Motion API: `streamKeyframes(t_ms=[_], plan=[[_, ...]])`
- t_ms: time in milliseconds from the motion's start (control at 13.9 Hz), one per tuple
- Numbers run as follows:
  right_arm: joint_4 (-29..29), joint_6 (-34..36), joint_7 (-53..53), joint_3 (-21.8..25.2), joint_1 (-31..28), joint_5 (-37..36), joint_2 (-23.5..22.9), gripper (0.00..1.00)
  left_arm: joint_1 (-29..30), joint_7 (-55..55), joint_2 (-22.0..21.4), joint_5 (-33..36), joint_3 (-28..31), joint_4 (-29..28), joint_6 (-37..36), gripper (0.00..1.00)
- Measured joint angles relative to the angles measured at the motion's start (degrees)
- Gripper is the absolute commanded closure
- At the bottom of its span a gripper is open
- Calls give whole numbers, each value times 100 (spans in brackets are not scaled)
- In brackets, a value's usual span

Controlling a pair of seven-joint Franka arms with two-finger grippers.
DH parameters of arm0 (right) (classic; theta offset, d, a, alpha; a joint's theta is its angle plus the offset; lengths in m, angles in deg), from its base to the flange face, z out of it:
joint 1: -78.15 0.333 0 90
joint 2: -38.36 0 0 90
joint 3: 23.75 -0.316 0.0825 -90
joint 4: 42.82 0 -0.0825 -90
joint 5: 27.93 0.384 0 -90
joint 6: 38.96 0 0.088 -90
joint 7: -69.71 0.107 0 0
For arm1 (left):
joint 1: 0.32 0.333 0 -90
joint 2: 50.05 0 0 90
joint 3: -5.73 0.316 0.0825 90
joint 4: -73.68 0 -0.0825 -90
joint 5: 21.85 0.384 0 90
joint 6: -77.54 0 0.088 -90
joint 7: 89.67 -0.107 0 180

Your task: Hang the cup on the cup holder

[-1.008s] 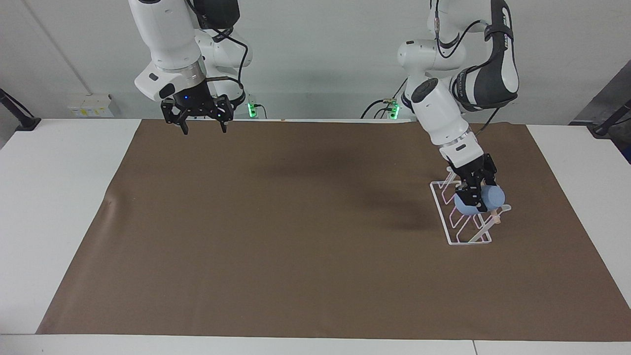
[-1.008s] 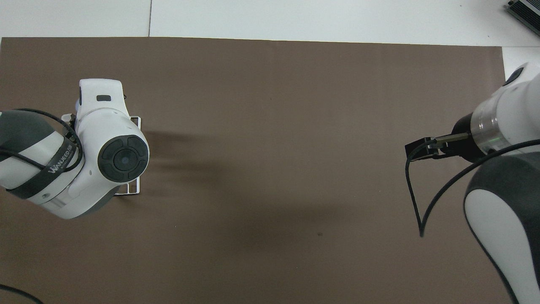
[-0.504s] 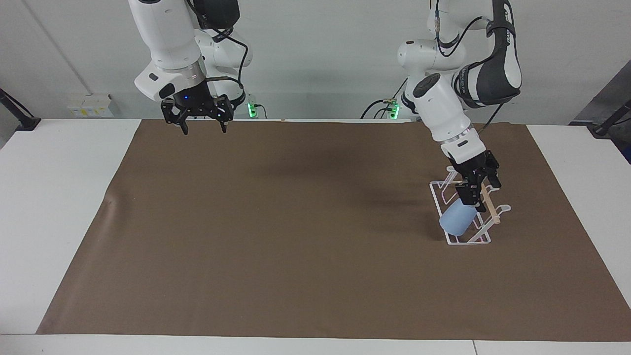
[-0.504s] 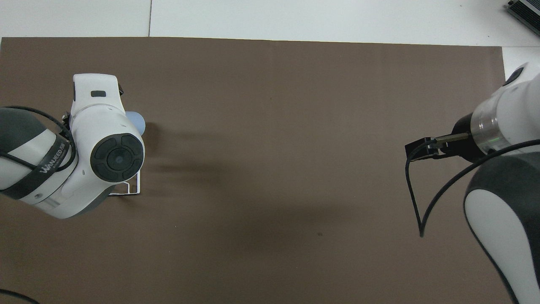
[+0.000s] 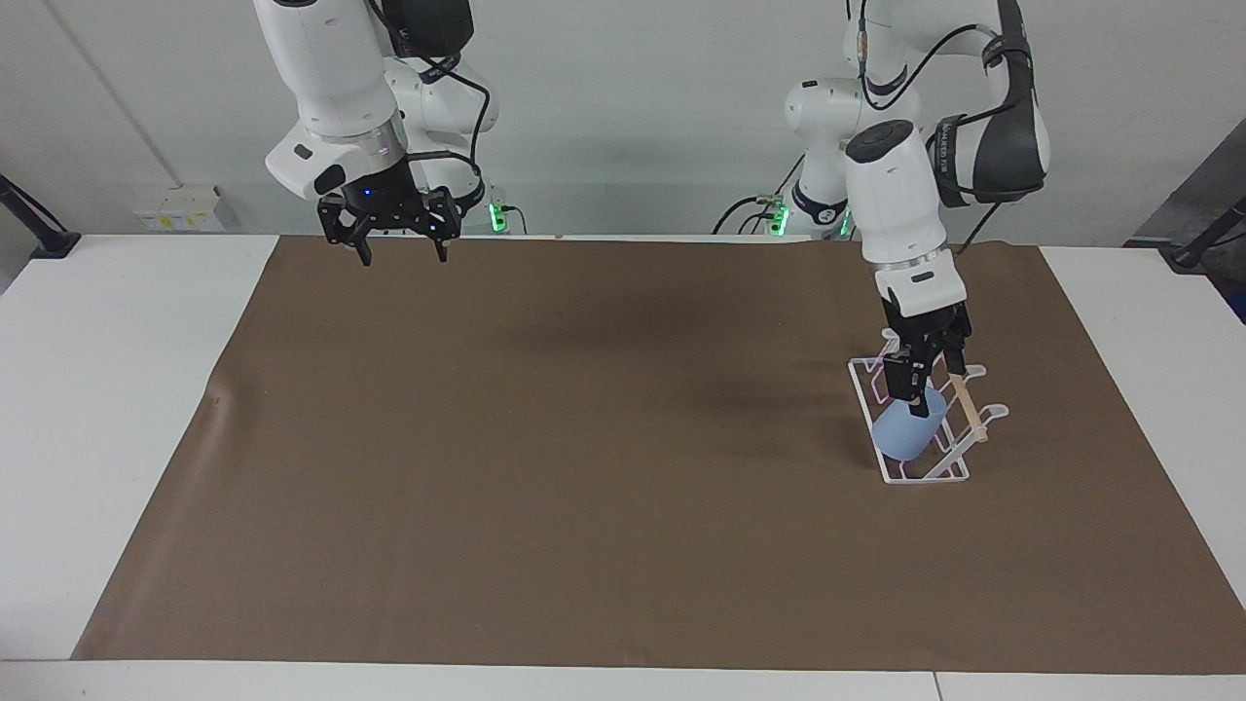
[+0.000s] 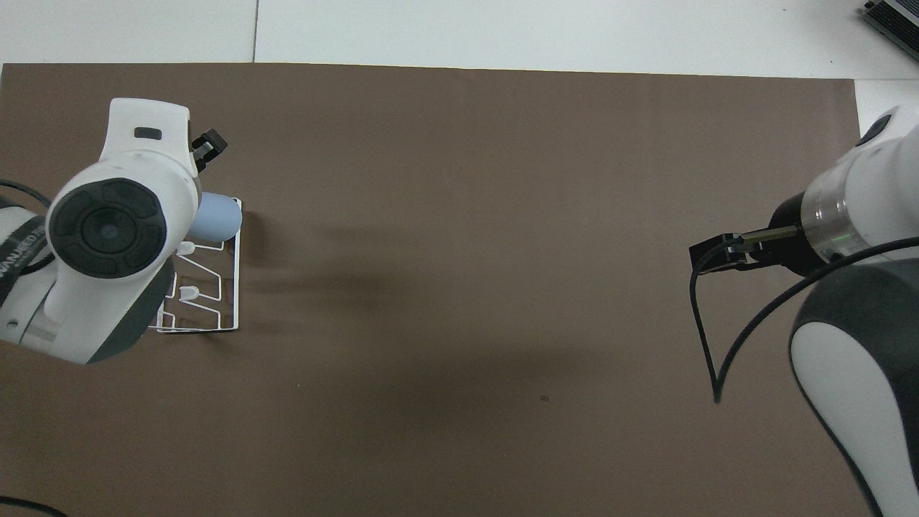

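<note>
The cup holder stood on the brown mat toward the left arm's end, with wide bare mat beside it toward the right arm's end. The cup sat tilted on the prongs farthest from the robots, and the left gripper, jaws released, hung just above it. The right gripper waited with jaws spread high over the mat; overhead, the left arm hid much of the holder.

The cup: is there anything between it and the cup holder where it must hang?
Nothing visible stands in the way. The cup already sits tilted on the cup holder, on a prong at the end farther from the robots. The left claw hangs open just above it.
</note>
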State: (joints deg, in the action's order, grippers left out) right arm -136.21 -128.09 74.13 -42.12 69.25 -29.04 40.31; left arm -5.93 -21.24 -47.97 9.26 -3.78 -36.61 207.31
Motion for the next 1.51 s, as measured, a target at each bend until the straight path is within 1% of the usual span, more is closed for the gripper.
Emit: streamKeyframes(t_ms=[144,216,432,576,864,1008,1368,1512], plan=[[0,0,0,0,0,0,0,0,83,-969,-125,-897,42,70,-82,0],[0,0,0,0,0,0,0,0,88,-1420,-218,-1262,74,77,-237,0],[0,0,0,0,0,0,1,0,111,-2707,-528,-2175,109,198,-1054,0],[0,0,0,0,0,0,1,0,197,-3448,-650,-2577,111,388,-1656,0],[0,0,0,0,0,0,1,0,324,-4602,-671,-2756,115,852,-2725,0],[0,0,0,0,0,0,2,0,513,-5151,-666,-2945,116,1130,-3158,0],[0,0,0,0,0,0,2,0,1057,-6252,-644,-3072,141,1432,-3430,0],[0,0,0,0,0,0,2,0,1139,-6560,-639,-3072,138,1514,-3620,0]])
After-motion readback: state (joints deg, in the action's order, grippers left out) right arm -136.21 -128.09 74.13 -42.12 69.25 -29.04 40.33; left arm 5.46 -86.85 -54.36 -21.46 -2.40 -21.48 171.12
